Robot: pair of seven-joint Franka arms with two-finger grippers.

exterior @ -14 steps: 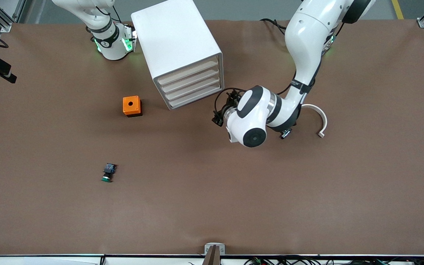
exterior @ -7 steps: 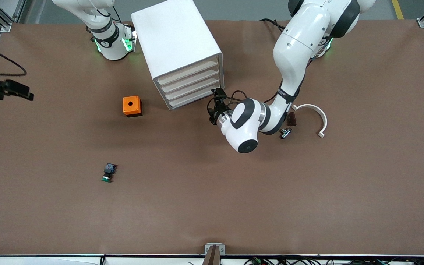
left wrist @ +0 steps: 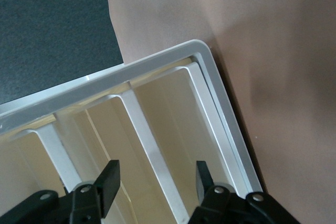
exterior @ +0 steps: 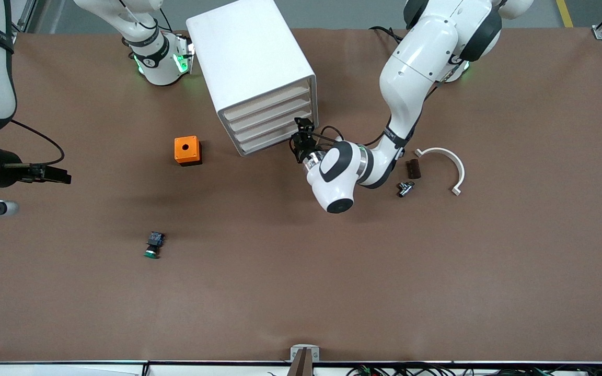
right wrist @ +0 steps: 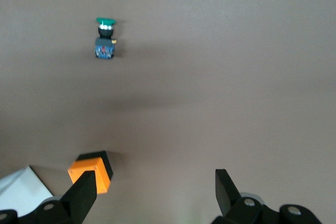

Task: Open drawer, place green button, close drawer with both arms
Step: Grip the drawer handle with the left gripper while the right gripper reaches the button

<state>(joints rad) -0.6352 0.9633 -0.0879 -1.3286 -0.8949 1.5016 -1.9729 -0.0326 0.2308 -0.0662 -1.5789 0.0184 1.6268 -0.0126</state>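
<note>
1. Front view first: the right gripper (exterior: 63,177) has swung in over the table (exterior: 437,292) at the right arm's end, fingers spread and empty.
2. The button (exterior: 153,246) lies untouched, nearer the camera than the orange box (exterior: 187,150).
3. The cabinet (exterior: 251,68) has every drawer (exterior: 275,140) shut.
4. The left gripper (exterior: 301,137) has closed in on the second-lowest drawer's front; its fingers (left wrist: 107,179) are narrowing but not yet clamped, so pulling seems imminent.
</note>
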